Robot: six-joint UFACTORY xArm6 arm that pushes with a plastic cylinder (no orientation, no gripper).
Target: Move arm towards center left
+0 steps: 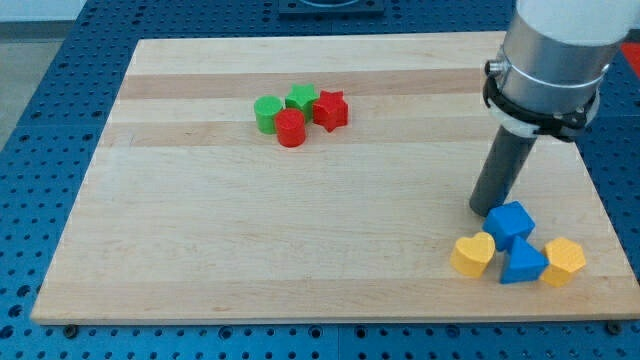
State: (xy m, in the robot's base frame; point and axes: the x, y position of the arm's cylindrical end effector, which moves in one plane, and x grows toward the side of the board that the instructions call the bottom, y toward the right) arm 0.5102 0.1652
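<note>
My tip (483, 209) rests on the wooden board (250, 230) at the view's right, just up and left of a blue cube (510, 223), close to or touching it. Below that cube lie a yellow heart (472, 255), a blue triangular block (522, 265) and a yellow hexagonal block (564, 262), packed together. Far to the left, near the view's top centre, sit a green cylinder (267, 113), a green block (302, 98), a red cylinder (291, 128) and a red star (331, 110), clustered and touching.
The board lies on a blue perforated table (40, 150). The arm's wide grey body (550, 50) hangs over the board's upper right corner.
</note>
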